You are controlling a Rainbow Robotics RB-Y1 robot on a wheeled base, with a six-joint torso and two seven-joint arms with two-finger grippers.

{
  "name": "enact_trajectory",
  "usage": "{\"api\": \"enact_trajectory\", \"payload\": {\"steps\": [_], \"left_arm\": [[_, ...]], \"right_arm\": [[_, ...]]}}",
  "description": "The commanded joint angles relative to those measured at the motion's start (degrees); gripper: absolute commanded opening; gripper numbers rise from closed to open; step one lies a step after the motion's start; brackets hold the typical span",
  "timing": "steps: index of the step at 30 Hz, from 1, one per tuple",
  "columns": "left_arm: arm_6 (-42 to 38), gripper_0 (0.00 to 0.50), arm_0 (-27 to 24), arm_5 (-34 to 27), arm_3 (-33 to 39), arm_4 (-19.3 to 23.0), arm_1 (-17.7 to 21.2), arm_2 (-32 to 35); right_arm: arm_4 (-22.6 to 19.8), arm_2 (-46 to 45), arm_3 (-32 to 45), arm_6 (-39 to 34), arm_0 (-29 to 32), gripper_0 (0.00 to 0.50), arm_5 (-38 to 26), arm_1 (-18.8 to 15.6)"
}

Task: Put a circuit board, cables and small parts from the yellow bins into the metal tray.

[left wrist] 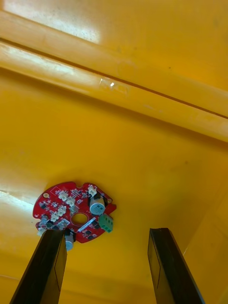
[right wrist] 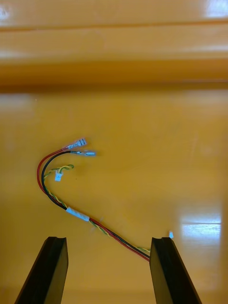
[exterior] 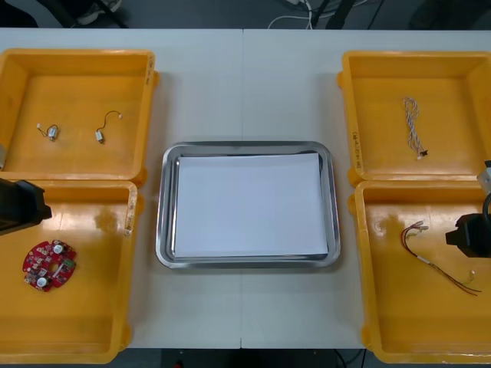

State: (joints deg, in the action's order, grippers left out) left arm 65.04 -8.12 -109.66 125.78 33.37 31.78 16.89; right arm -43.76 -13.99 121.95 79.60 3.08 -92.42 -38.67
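No legible text, brand, number or sign anywhere. Short line of small dark print on the inner wall of the far right-hand yellow plastic bin (exterior: 355, 142), on the side facing the middle of the worktop; too small to read. Pale strip label along the rim of the near left-hand yellow plastic bin (exterior: 130, 211), with no characters that can be made out. Nothing readable on the round red circuit board (left wrist: 73, 216) either.
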Motion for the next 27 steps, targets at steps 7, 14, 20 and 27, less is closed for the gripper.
{"api": "enact_trajectory", "payload": {"steps": [7,14,20,27], "left_arm": [[-12.83,0.500,2.23,-0.34,2.19,-2.78,-5.68,-1.24],[-12.92,0.500,6.71,-0.34,2.19,-3.05,-6.21,0.34],[-13.01,0.500,9.09,-0.34,2.19,-3.75,-7.00,0.69],[-12.92,0.500,10.32,0.06,2.10,-4.54,-8.05,0.60]], "right_arm": [[0.17,5.29,1.80,4.51,4.92,0.500,6.56,-1.75],[1.40,8.10,1.80,14.09,5.18,0.500,9.72,-4.39],[1.31,8.10,1.71,23.50,5.18,0.500,10.60,-5.18],[0.96,8.28,0.13,33.16,5.18,0.500,12.27,-5.18]]}}
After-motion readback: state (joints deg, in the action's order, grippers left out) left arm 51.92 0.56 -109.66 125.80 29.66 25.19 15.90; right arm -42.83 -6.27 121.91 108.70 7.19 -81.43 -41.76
